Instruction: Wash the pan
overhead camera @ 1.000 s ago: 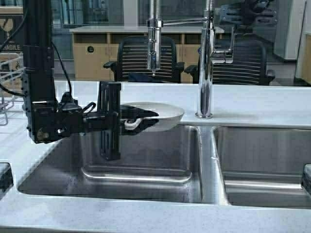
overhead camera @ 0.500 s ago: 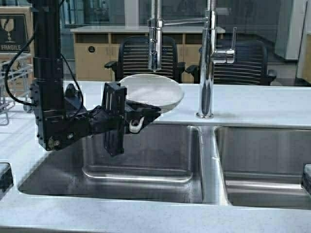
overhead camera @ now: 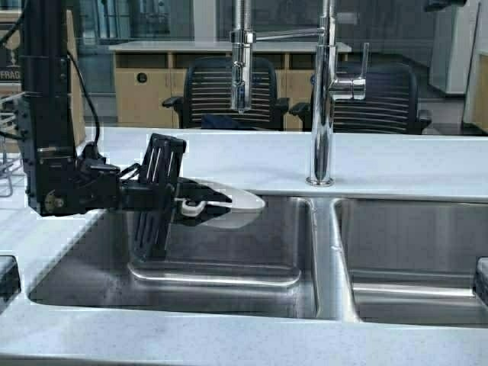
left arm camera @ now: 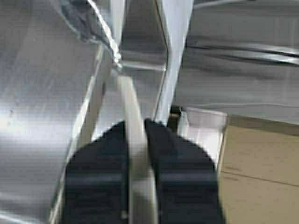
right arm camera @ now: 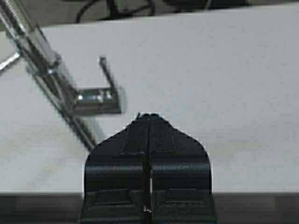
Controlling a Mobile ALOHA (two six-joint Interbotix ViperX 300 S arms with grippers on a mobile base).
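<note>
The pan point(overhead camera: 238, 204), cream-white and round, hangs nearly edge-on over the back of the left sink basin point(overhead camera: 229, 255), below and left of the spray head point(overhead camera: 241, 72). My left gripper point(overhead camera: 207, 201) reaches in from the left and is shut on the pan's stubby handle. In the left wrist view the pale handle point(left arm camera: 128, 98) runs out between the two black fingers of the left gripper point(left arm camera: 137, 127). My right gripper point(right arm camera: 149, 116) is shut on nothing, above the white counter near the faucet lever point(right arm camera: 96, 100); in the high view only a bit of that arm point(overhead camera: 446, 4) shows at the top right.
The tall chrome faucet point(overhead camera: 324, 99) stands on the counter behind the divider between the basins, its lever point(overhead camera: 360, 76) pointing up. The right basin point(overhead camera: 419, 244) lies beside it. A wire dish rack point(overhead camera: 6, 152) sits far left. Office chairs stand behind the counter.
The left arm raised and tilted the pan under the spray head, then drew it down and to the left, level over the basin. The right arm has lifted away from the faucet lever.
</note>
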